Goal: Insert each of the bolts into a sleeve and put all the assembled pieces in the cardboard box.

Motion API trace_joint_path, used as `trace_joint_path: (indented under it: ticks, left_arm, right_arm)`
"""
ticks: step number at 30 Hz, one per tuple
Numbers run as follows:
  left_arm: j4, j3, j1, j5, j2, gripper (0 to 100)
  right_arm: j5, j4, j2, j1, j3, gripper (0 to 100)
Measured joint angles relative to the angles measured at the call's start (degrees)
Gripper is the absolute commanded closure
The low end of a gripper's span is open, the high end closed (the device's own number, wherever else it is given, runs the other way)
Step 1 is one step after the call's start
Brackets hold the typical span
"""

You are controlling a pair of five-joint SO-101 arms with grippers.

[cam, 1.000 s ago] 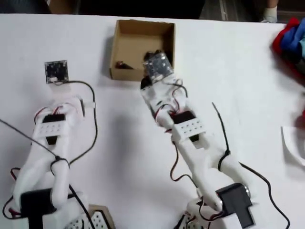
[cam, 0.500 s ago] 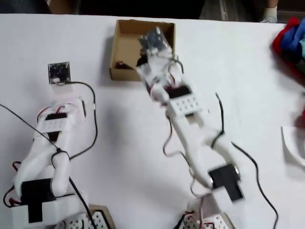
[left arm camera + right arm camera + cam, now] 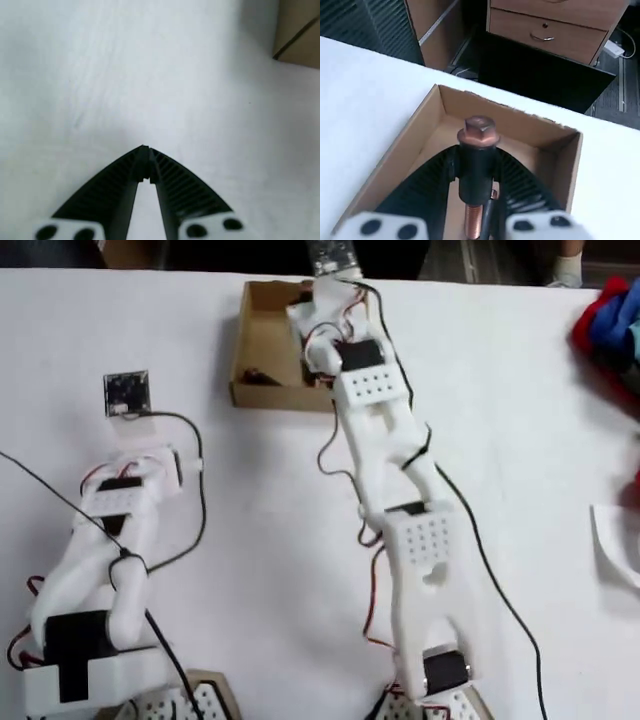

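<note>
White tabletop [image 3: 250,570]: right gripper [image 3: 476,159] poised above the cardboard box [image 3: 430,117].
Nearest, the left gripper [image 3: 145,160] hangs over bare tabletop, its jaws pressed together on nothing. Farther off, the right gripper pinches a black sleeve [image 3: 476,172] with a copper bolt [image 3: 479,132] through it, held upright directly over the open cardboard box, which sits near the tabletop's far edge.

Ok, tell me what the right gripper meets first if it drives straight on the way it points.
Most likely the cardboard box: the right gripper, shut on the sleeved bolt, points into it, so the floor or far wall comes first. Depth is unclear, so I cannot tell which.
</note>
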Motion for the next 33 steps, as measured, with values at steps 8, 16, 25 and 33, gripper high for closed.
trace_joint_path:
  ticks: [8, 16, 25, 33]
  left_arm:
    - [0.0, 0.0, 0.0, 0.0, 0.0, 97]
    - [0.0, 0.0, 0.0, 0.0, 0.0, 97]
    - [0.0, 0.0, 0.0, 0.0, 0.0, 97]
    - [0.0, 0.0, 0.0, 0.0, 0.0, 97]
  right_arm:
    - [-0.26, 3.43, 15.56, -0.18, -16.0, 97.9]
    - [-0.35, 7.21, 19.6, -0.18, -17.58, 97.9]
    - [-0.35, 14.33, 19.87, -0.18, -17.93, 97.8]
    - [-0.35, 15.47, 19.87, -0.18, -17.93, 97.8]
